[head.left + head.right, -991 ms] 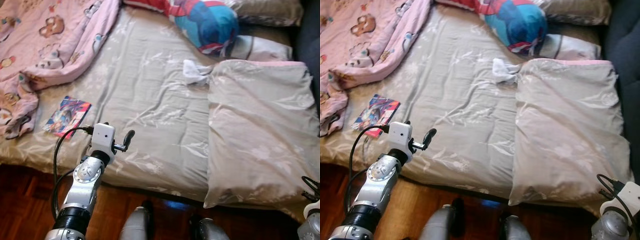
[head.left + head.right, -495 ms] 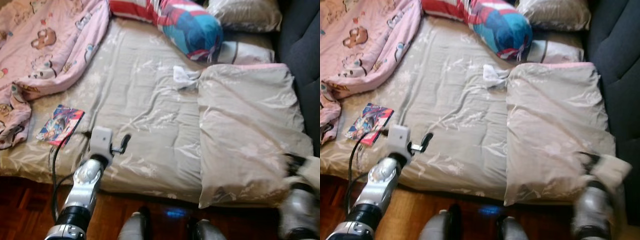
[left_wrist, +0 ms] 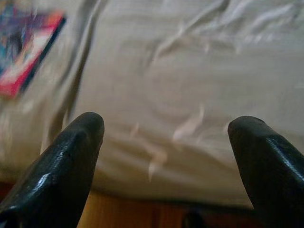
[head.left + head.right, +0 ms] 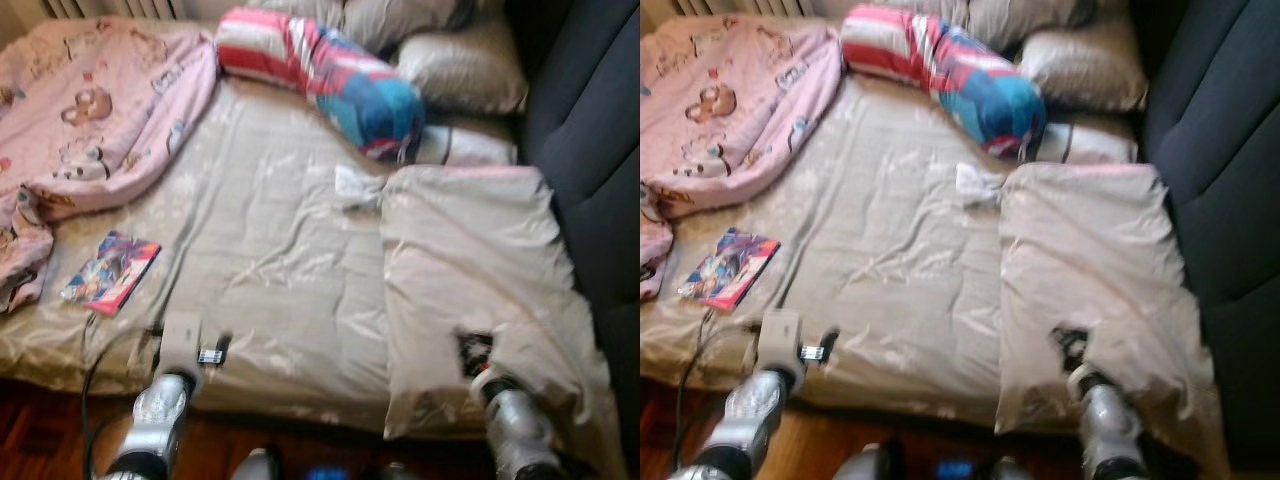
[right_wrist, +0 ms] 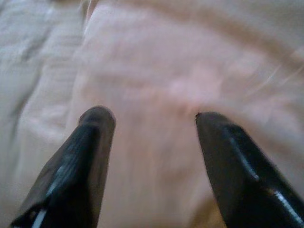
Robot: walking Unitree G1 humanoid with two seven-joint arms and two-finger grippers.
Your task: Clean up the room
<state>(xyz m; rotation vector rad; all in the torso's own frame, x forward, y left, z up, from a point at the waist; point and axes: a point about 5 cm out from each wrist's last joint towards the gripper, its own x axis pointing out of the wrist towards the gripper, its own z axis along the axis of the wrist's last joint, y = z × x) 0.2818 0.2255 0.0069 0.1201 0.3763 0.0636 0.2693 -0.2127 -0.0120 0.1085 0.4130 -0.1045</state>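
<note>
A bed with a beige sheet [image 4: 270, 260] lies before me. On it are a colourful book [image 4: 110, 272] near the left front edge, a small crumpled white cloth [image 4: 355, 187] mid-bed, and a large beige pillow [image 4: 470, 250] on the right. My left gripper [image 4: 218, 350] hovers at the bed's front edge, right of the book; its fingers stand open over bare sheet [image 3: 171, 128]. My right gripper [image 4: 472, 348] is raised over the near end of the large pillow, open with nothing between its fingers [image 5: 154, 116].
A pink blanket [image 4: 90, 110] is heaped at the far left. A red-and-blue printed bolster [image 4: 330, 75] and more beige pillows [image 4: 465, 70] lie at the head. A dark upholstered panel [image 4: 590, 160] runs along the right. Wooden floor [image 4: 30, 440] shows below the bed edge.
The camera has shifted, showing more of the bed's far end. My right arm has moved from the lower right corner to above the large pillow's near end. The left arm sits lower in view.
</note>
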